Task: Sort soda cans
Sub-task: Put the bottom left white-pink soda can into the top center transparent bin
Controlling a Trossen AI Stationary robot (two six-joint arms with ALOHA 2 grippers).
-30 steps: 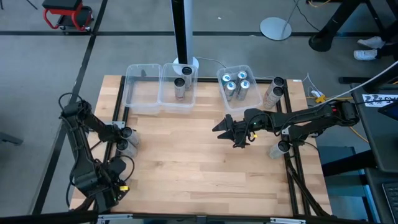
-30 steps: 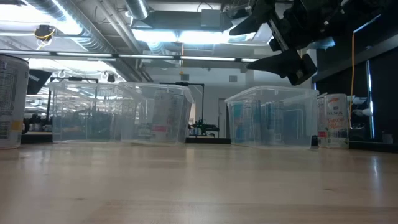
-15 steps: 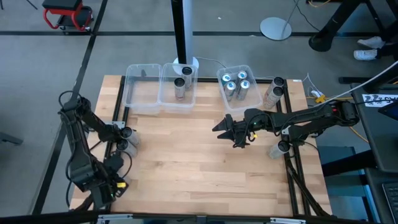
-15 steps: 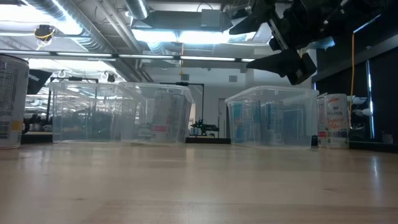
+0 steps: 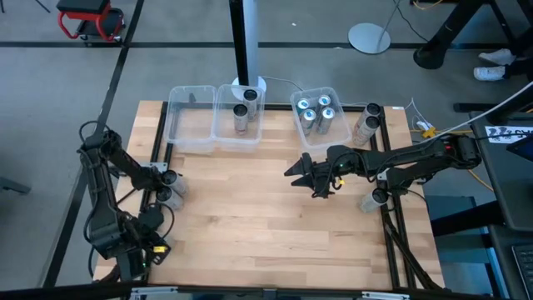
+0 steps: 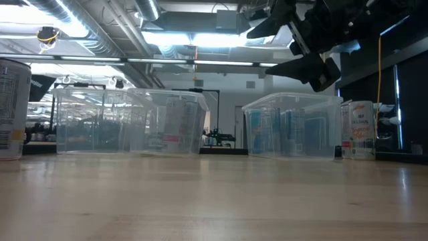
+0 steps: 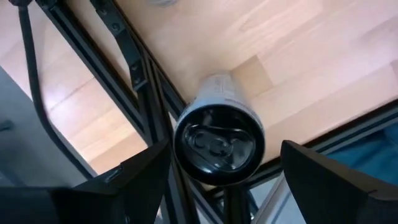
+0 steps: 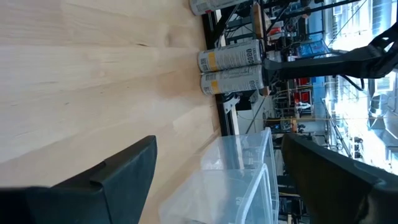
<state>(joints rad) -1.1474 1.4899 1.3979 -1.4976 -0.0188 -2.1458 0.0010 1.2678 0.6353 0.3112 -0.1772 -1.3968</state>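
Silver soda cans with bluish tops stand in the right clear bin. Two dark-topped cans stand in the middle bin. More cans stand on the table: two beside the right bin, one at the right edge, and some at the left edge. My left gripper hangs open above a black-topped can at the left edge, with a finger off each side of it and a gap to both. My right gripper hovers open above the middle of the table, high in the low view.
A third clear bin sits at the far left of the row and looks empty. A dark post rises behind the bins. Black frame rails run along the table's left edge beside the can. Bare wood lies between the arms.
The left arm's elbow and rear links have swung slightly toward the table's near-left corner, while its gripper stays over the left-edge cans. The right arm and the cans have kept still.
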